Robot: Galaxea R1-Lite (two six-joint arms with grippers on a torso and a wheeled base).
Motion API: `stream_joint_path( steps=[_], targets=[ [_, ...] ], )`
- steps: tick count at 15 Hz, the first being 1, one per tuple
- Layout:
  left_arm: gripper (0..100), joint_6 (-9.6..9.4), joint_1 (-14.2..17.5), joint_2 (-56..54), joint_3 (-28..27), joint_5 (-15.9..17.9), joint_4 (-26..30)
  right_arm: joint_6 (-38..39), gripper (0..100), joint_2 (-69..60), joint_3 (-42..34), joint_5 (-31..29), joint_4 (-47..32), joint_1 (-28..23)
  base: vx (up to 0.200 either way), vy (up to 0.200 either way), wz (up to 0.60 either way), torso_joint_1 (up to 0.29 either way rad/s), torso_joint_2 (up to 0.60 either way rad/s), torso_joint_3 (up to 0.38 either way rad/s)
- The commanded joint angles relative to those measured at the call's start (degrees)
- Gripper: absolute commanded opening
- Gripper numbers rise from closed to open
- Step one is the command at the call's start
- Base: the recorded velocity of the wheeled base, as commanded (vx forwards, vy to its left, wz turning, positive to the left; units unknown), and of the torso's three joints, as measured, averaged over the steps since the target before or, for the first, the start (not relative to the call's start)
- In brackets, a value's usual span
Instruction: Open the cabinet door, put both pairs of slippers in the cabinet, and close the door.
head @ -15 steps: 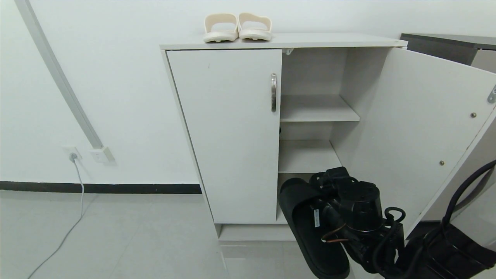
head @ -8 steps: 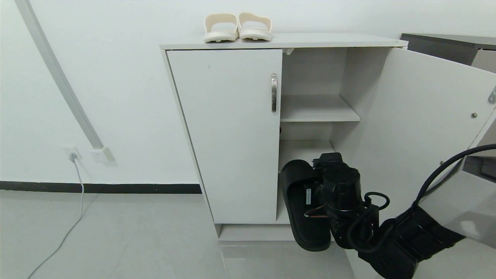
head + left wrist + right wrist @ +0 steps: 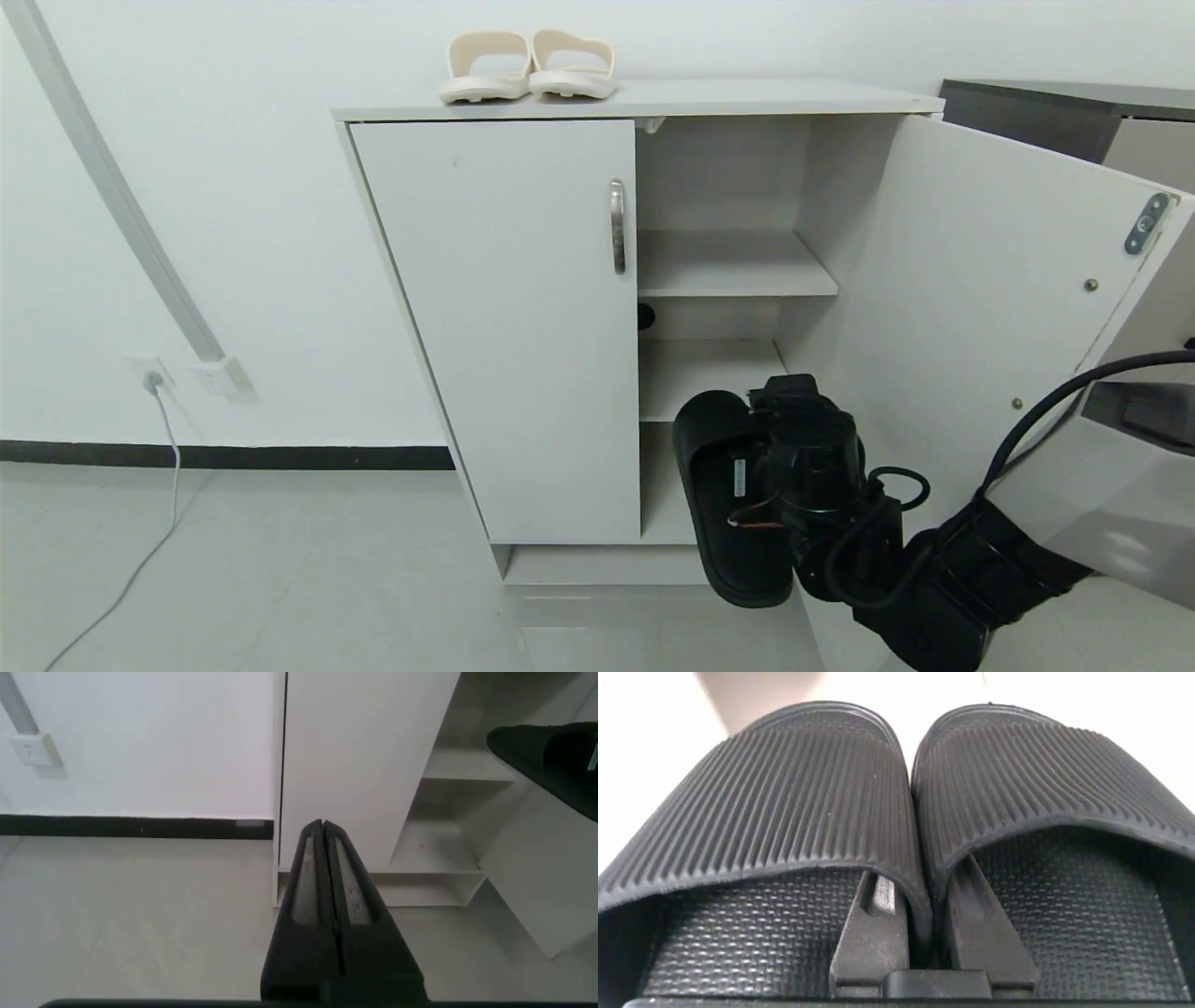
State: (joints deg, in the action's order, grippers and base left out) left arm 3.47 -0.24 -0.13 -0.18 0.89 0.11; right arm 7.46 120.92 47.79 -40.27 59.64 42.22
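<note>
A: Head view: where's the load?
B: Right hand [image 3: 782, 403] is clamped on the black slippers [image 3: 733, 495]. The pair sits on edge, just left of the hand. Long axis points into the cabinet [image 3: 495, 327] opening, toes at the middle shelf [image 3: 709, 373] lip. Open door [image 3: 980, 308] is right of the hand. Beige slippers [image 3: 527, 65] sit on the cabinet top, well above the hand.
A: Left wrist view?
B: Left hand [image 3: 323, 873] is pinched closed and empty. Black slippers are ahead of it, well apart.
A: Right wrist view?
B: Fingers [image 3: 878, 929] nip both straps together. Right arm is nearer; my guess is straight in.
</note>
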Motion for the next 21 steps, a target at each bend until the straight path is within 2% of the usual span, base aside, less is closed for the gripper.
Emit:
stream_joint_path(
  steps=[1, 4, 10, 21],
  targets=[
    [0, 0.04, 0.1, 0.2, 0.0, 0.0, 0.0, 0.0, 0, 0.6, 0.0, 0.0, 0.0, -0.2, 0.0, 0.0, 0.0, 0.0, 0.0, 0.0],
    [0, 0.13, 0.1, 0.2, 0.0, 0.0, 0.0, 0.0, 0, 1.2, 0.0, 0.0, 0.0, -0.9, 0.0, 0.0, 0.0, 0.0, 0.0, 0.0],
    [0, 0.13, 0.1, 0.2, 0.0, 0.0, 0.0, -0.1, 0, 1.7, -0.5, -0.1, -0.1, -6.1, 0.0, 0.0, 0.0, 0.0, 0.0, 0.0],
    [0, 0.22, 0.1, 0.2, 0.0, 0.0, 0.0, -0.3, 0, 1.4, -0.9, 0.0, -0.1, -7.5, 0.0, 0.0, 0.0, 0.0, 0.0, 0.0]
  ],
)
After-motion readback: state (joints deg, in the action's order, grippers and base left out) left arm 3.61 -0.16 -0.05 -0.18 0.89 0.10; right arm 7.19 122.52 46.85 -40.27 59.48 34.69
